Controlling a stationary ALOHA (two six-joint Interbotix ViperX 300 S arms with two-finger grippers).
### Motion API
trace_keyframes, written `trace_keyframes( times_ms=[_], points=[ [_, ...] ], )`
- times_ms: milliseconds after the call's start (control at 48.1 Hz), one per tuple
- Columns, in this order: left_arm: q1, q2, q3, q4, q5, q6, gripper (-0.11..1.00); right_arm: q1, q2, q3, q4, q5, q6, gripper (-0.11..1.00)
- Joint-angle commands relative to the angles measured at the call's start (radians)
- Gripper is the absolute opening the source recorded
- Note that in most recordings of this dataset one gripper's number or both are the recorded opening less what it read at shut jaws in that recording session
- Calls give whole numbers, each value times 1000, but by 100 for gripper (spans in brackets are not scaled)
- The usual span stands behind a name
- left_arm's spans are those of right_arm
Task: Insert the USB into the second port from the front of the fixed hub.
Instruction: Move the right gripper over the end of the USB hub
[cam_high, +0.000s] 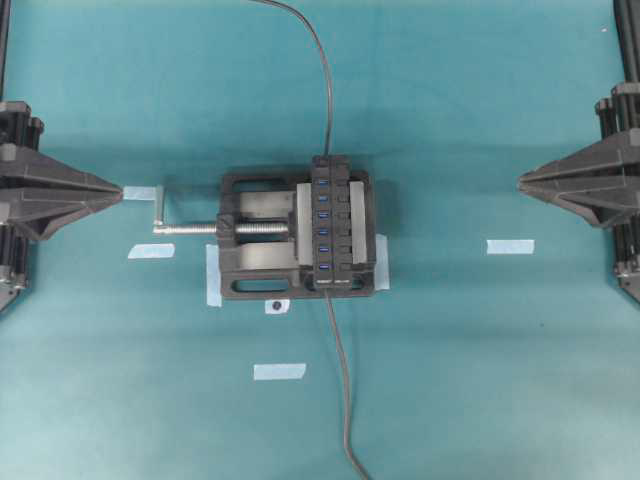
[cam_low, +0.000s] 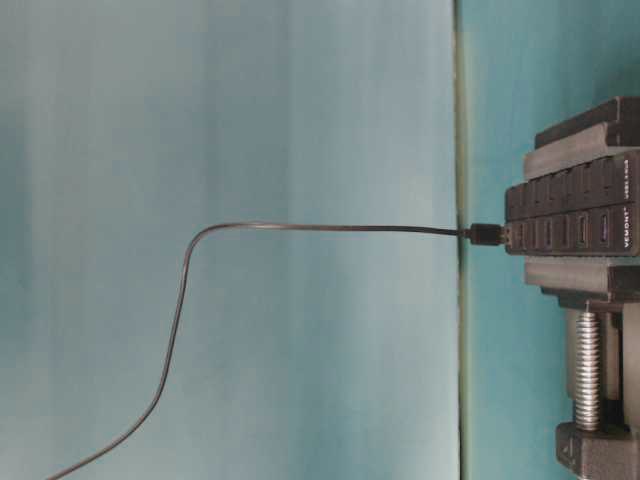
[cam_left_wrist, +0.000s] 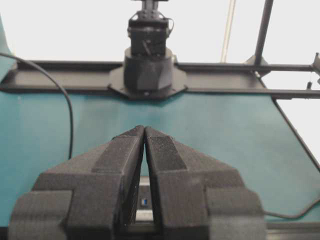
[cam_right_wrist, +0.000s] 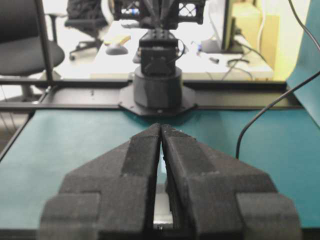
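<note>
The fixed hub (cam_high: 331, 225) is a black bar clamped in a vise at the table's middle, its blue slots facing up. The second port (cam_high: 323, 248) from the front shows blue and uncovered. The USB (cam_low: 487, 234), a small black plug on a thin dark cable (cam_high: 327, 90), meets the hub's far end. I cannot tell whether it sits in a slot. My left gripper (cam_high: 118, 190) rests far to the left, shut and empty (cam_left_wrist: 144, 129). At the far right my right gripper (cam_high: 522, 181) is also shut on nothing (cam_right_wrist: 161, 126).
The black vise (cam_high: 250, 265) has a silver screw and handle (cam_high: 185, 227) pointing left. A second dark cable (cam_high: 343, 400) runs from the hub's front end to the table's front edge. Pale tape strips (cam_high: 510, 246) (cam_high: 279, 371) lie on the teal cloth.
</note>
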Motion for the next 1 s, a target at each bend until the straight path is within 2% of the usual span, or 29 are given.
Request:
trace_keyframes(
  times_ms=[0,62,125,270,374,603,790,977],
  points=[
    [-8,12,9,8,-23,-17,13,-9,14,0,5,-5,3,16],
    [-12,14,14,8,-29,-35,8,-9,20,-2,46,20,26,17],
    [-14,17,14,8,-35,-44,1,-11,28,-5,69,52,61,10],
    [-14,20,14,8,-21,-44,0,-12,46,-5,66,83,114,3],
    [-14,29,9,8,49,-46,0,-25,67,-18,67,100,115,3],
    [-14,66,-32,9,187,-43,0,-94,189,-114,61,282,114,3],
    [-14,58,-38,9,270,-44,0,-141,299,-198,14,405,114,3],
    [-14,38,-38,8,316,-48,0,-167,370,-245,3,456,110,3]
  ],
)
